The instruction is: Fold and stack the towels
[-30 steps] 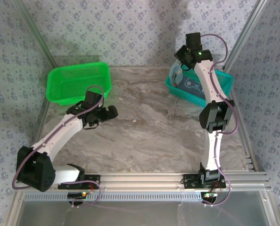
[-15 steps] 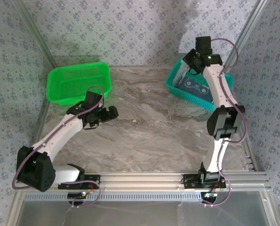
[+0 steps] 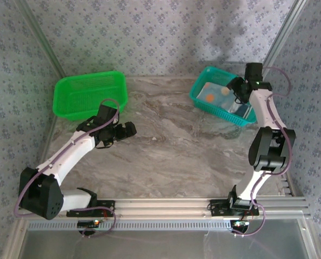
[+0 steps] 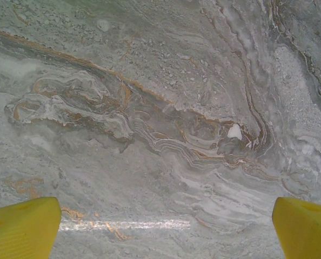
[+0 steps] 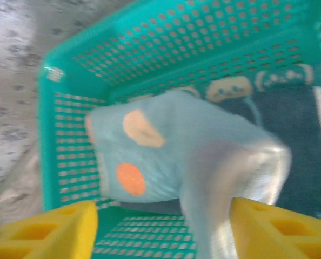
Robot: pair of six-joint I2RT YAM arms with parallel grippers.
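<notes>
Marble table [image 3: 171, 135]; towels [image 3: 214, 93] inside teal basket [image 5: 166, 32]

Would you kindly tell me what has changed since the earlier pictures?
The right gripper swung rightward and down across the teal basket to its right side; its jaws now stand apart. A light-blue towel with orange patches now lies uncovered in that basket, between the fingers. The left gripper, open above the table, and the green basket stayed put.

towel [image 5: 166, 156]: soft matt cloth | teal basket [image 5: 166, 38]: perforated glossy plastic | table [image 4: 149, 81]: smooth, marbled, faintly glossy
</notes>
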